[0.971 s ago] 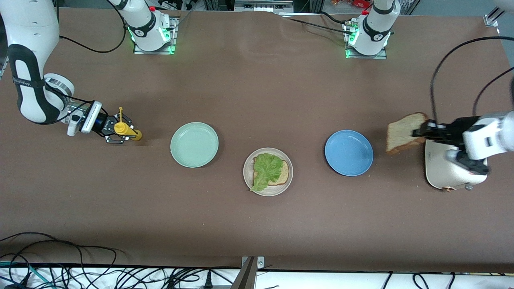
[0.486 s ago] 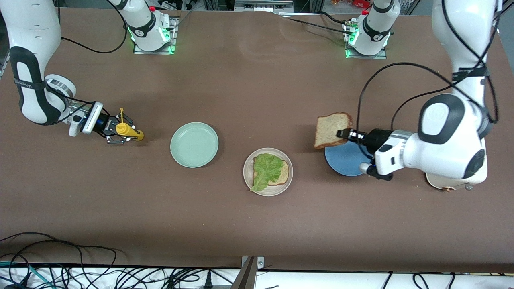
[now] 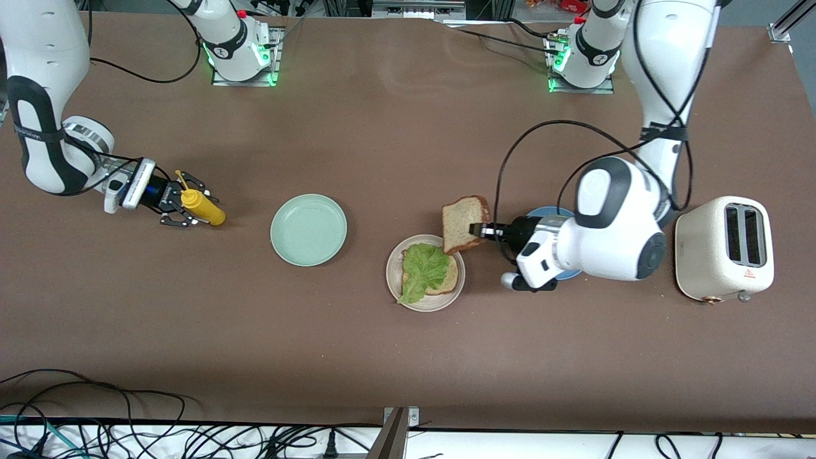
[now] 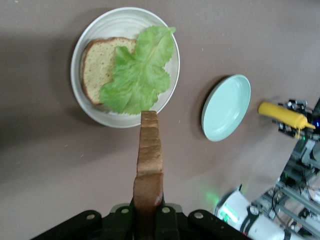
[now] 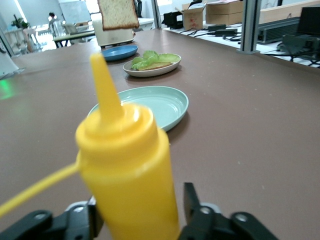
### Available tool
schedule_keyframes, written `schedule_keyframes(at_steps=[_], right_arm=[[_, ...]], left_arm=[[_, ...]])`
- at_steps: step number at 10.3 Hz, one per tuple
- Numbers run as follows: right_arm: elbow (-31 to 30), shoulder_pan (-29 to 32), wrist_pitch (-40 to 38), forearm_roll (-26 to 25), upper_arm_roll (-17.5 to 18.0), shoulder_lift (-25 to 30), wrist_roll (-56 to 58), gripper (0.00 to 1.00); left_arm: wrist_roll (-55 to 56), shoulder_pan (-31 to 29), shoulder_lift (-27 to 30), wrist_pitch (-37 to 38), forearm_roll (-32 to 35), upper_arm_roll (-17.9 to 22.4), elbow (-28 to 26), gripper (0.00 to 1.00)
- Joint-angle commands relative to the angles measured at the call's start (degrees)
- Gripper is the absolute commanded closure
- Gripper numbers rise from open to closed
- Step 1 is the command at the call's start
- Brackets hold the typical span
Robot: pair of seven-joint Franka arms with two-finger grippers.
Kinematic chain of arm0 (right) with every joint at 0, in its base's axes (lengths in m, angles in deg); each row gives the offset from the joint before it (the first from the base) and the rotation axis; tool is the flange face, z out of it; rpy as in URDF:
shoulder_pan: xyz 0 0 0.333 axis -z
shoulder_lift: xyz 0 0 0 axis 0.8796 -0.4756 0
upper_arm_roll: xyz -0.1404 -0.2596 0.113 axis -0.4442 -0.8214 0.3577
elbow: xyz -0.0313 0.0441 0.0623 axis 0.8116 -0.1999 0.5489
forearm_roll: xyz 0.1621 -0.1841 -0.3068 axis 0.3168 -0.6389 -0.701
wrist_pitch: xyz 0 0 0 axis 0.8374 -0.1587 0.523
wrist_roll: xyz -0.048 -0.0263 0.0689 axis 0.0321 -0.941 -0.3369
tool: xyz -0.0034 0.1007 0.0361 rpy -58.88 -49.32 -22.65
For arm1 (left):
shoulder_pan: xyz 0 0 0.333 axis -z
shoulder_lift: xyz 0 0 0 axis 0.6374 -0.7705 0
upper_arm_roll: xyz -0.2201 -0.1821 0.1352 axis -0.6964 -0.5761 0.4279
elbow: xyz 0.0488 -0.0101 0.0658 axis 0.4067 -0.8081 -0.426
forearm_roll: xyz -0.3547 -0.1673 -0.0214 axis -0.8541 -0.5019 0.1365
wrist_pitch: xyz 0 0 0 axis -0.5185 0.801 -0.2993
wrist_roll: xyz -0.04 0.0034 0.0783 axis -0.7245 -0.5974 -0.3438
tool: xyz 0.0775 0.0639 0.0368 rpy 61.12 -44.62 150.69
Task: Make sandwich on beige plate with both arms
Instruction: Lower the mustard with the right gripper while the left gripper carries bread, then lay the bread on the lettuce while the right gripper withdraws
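Two slices matter here: one lies flat on the beige plate (image 3: 425,299) under a ruffled lettuce leaf (image 3: 422,269), and the top slice (image 3: 465,223) hangs from my left gripper (image 3: 477,230), clamped on its crust edge. I hold it by the edge, upright, so the broad face can fall flat onto the lettuce; it hangs over the plate's rim on the left arm's side, not yet centred on the stack. The wrist view shows the slice (image 4: 149,160) edge-on, porous and brown-crusted, with the plate (image 4: 80,60) below.

My right gripper (image 3: 180,207) is down near the right arm's end of the surface, beside the mint plate (image 3: 308,229). Its fingers flank the yellow squeeze bottle (image 3: 201,209), and from its wrist camera they appear to stand a little off the smooth plastic, so I judge the bottle let go; whether it stands free I cannot tell.

A blue plate (image 3: 542,212) and cream toaster (image 3: 723,252) sit under and past the left arm.
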Motion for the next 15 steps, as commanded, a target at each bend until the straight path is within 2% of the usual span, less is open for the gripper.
schedule_keyframes(at_steps=[1, 3, 6, 9, 11, 12, 14, 15], right_arm=[[1.78, 3.62, -2.63, -2.86, 0.09, -1.56, 0.67, 0.02], [4.23, 5.3, -2.63, -7.06, -0.17, -1.38, -0.29, 0.01], [13.71, 5.75, -5.07, -18.21, -1.66, 0.28, -11.15, 0.01], [29.59, 5.66, -12.8, -28.77, -3.25, 1.43, -33.18, 0.01], [40.15, 5.83, -17.64, -32.56, -3.25, 1.43, -48.04, 0.01], [44.29, 5.66, -19.58, -34.41, -3.25, 1.43, -55.6, 0.01], [52.55, 5.48, -22.4, -43.0, -3.43, 2.22, -72.46, 0.01], [55.11, 5.22, -23.28, -45.21, -3.43, 2.75, -79.07, 0.01]], left_arm=[[4.45, 2.89, -2.98, -5.64, -5.43, 0.88, 2.08, 1.0], [8.93, 4.39, -4.65, -9.61, -9.66, 0.88, 2.17, 1.0], [9.64, 6.07, -6.85, -16.47, -12.91, 0.88, 2.26, 1.0], [10.35, 6.07, -8.96, -18.32, -15.83, 0.88, 4.45, 1.0], [10.35, 6.07, -9.66, -20.08, -15.83, 0.88, 4.46, 1.0], [10.35, 6.07, -10.19, -20.78, -15.83, 0.88, 4.46, 1.0], [10.26, 6.07, -10.98, -20.79, -15.83, 0.88, 4.46, 1.0], [10.17, 5.98, -11.42, -20.79, -15.83, 0.88, 4.46, 1.0]])
